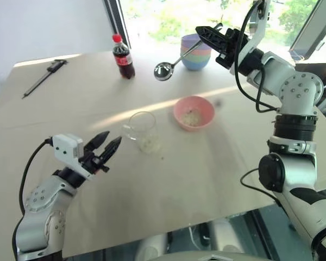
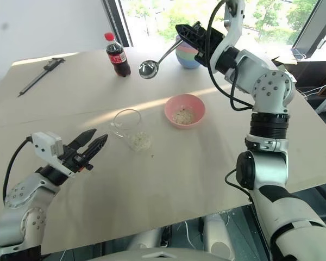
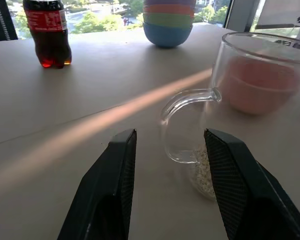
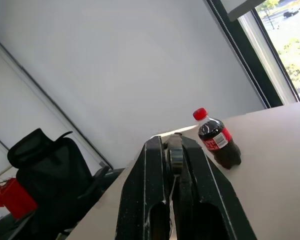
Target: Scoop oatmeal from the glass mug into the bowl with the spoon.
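Black fingers of the left gripper spread wide, level, just beside the handle of the small clear glass mug, touching nothing. Right gripper pinched tight on the thin handle of the slim silver metal spoon, raised well above and behind the mug. Pale flaky oatmeal low in the mug; more in the shallow pink plastic bowl just beyond. Risk: closing off-centre on the handle likely tips the mug, spilling oats.
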